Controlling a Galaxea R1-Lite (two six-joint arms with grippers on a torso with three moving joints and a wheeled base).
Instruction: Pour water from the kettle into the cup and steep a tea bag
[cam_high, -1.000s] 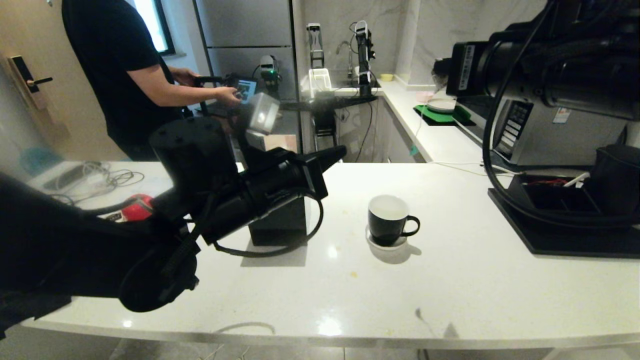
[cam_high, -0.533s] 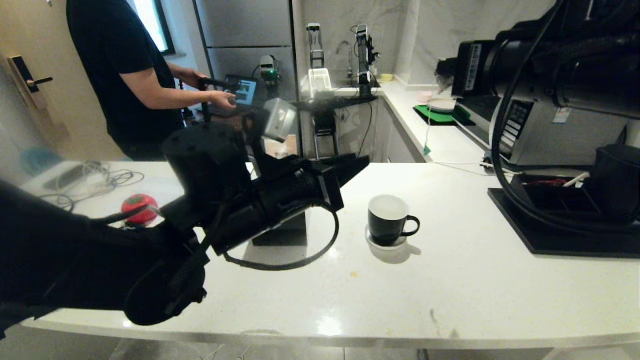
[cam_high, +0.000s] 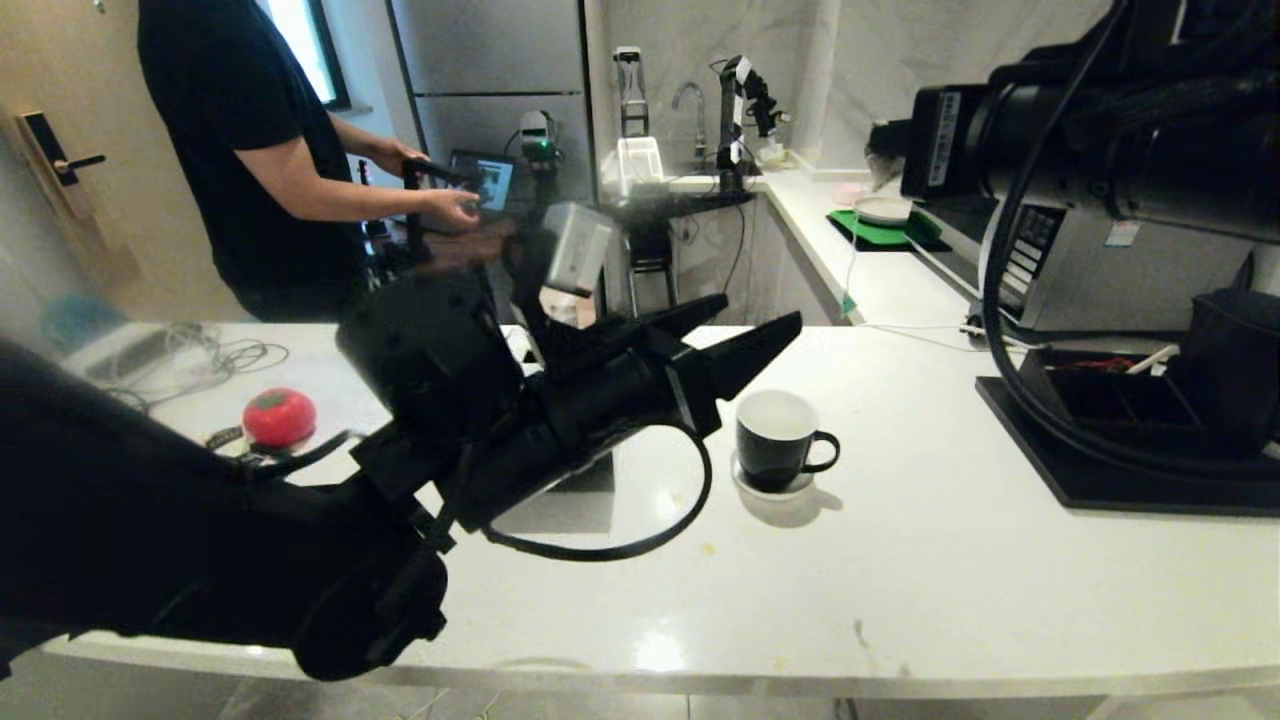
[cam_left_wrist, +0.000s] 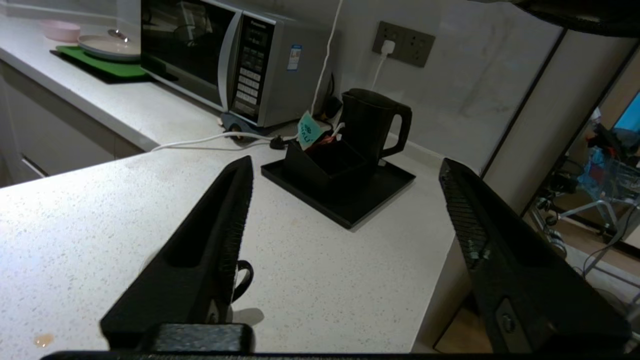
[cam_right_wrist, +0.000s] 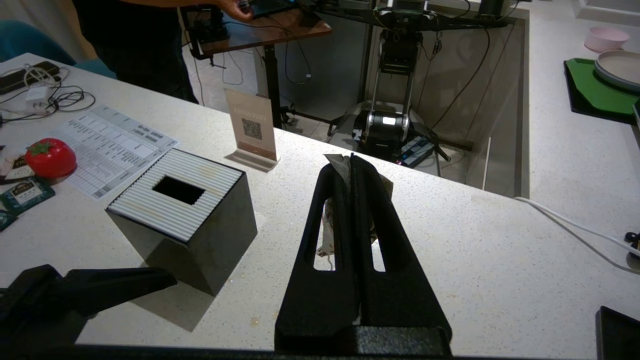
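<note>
Left tool (cam_high: 745, 345) spread, empty, beside cup (cam_high: 779, 439); right tool (cam_right_wrist: 353, 165) clenched on limp tea bag (cam_right_wrist: 327, 235); kettle (cam_left_wrist: 372, 125) likely heavy, rigid, best taken by handle.

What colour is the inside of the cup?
White inside the cup, black outside; the head view shows it best.

Dim indoor light, countertop (cam_high: 900, 560) glare, soft shadows
</note>
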